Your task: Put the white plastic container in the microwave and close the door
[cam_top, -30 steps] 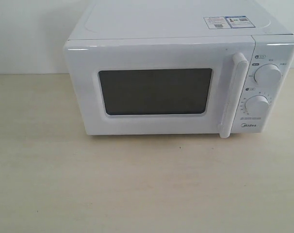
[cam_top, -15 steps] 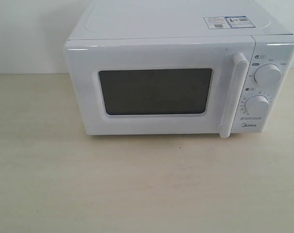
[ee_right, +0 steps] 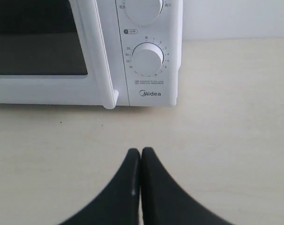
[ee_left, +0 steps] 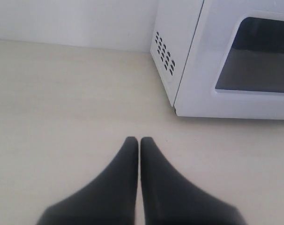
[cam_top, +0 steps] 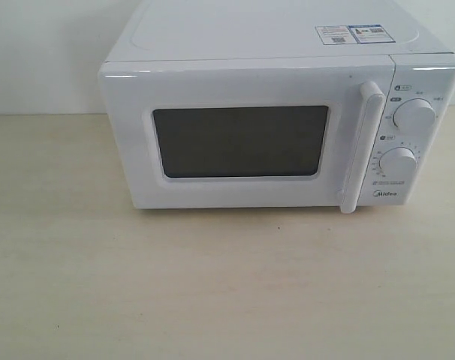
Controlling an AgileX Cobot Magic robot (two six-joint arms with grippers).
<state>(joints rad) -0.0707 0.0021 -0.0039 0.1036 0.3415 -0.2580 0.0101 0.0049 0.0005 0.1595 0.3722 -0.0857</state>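
Note:
The white Midea microwave (cam_top: 272,112) stands at the back of the pale wooden table (cam_top: 212,292). Its door (cam_top: 242,139) is shut, with the dark window facing me and the vertical bar handle (cam_top: 360,146) at its right. The white plastic container is out of view in every frame. My left gripper (ee_left: 139,140) is shut and empty over the table, short of the microwave's left front corner (ee_left: 179,105). My right gripper (ee_right: 140,151) is shut and empty too, in front of the dial panel (ee_right: 149,58). Neither gripper shows in the exterior view.
Two round dials (cam_top: 414,116) sit on the microwave's right panel, and stickers (cam_top: 354,34) lie on its top. Vent holes (ee_left: 164,57) pierce its left side. A white wall (cam_top: 40,52) runs behind the table.

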